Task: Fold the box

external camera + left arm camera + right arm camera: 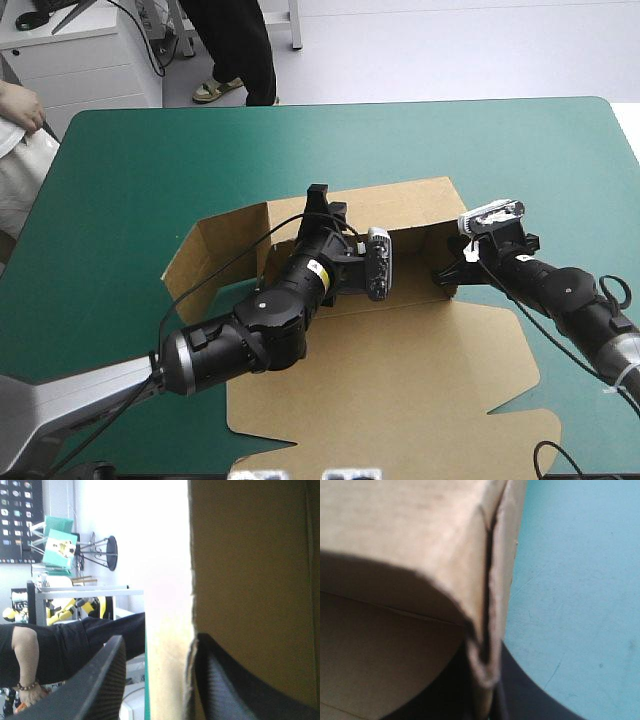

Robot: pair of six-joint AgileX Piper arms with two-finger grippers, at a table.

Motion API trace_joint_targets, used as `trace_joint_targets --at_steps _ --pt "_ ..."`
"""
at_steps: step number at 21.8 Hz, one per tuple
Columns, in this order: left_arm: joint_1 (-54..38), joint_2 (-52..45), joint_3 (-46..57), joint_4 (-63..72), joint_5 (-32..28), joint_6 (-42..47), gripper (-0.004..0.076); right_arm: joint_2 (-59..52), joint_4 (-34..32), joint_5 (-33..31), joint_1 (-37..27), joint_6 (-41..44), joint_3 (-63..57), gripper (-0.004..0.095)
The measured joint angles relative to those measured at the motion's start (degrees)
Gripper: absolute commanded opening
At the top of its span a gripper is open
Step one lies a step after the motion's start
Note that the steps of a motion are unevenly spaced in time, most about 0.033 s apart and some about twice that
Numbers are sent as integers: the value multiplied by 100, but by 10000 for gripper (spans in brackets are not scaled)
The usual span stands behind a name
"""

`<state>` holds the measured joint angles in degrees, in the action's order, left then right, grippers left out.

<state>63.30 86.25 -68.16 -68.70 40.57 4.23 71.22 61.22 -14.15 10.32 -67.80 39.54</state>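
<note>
Box (pixel 400 370) at middle of table (pixel 130 160), lid flat toward near edge, walls half raised, left gripper (pixel 325 200) spread astride far wall, gap plain only in its wrist view, right gripper (pixel 447 272) clamped on right wall's folded corner.

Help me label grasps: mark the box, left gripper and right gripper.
box (pixel 400 370), high view, flat near panel.
left gripper (pixel 328 203), high view, between its fingertips at the far wall.
right gripper (pixel 446 272), high view, between its fingertips at the right wall.
</note>
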Motion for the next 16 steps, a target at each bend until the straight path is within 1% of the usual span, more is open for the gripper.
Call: trace_joint_targets --at_steps 3,5,6,8,9,13,16 --pt "290 -226 0 -7 0 0 316 0 -4 13 0 29 0 -12" --pt "515 -410 0 -12 0 -11 251 0 -4 19 0 57 0 -12" --pt "564 -465 0 -12 0 -10 150 0 -4 19 0 62 0 -12" --pt "605 -586 0 -41 12 -17 0 0 -18 23 0 65 0 -12" --pt "605 -631 0 -58 69 -46 15 0 -23 40 0 65 0 -12" --pt "519 -667 -8 34 275 -79 17 0 -23 200 2 120 0 -12" --pt "104 -667 -194 587 387 -84 17 5 -46 402 2 149 -11 -12"
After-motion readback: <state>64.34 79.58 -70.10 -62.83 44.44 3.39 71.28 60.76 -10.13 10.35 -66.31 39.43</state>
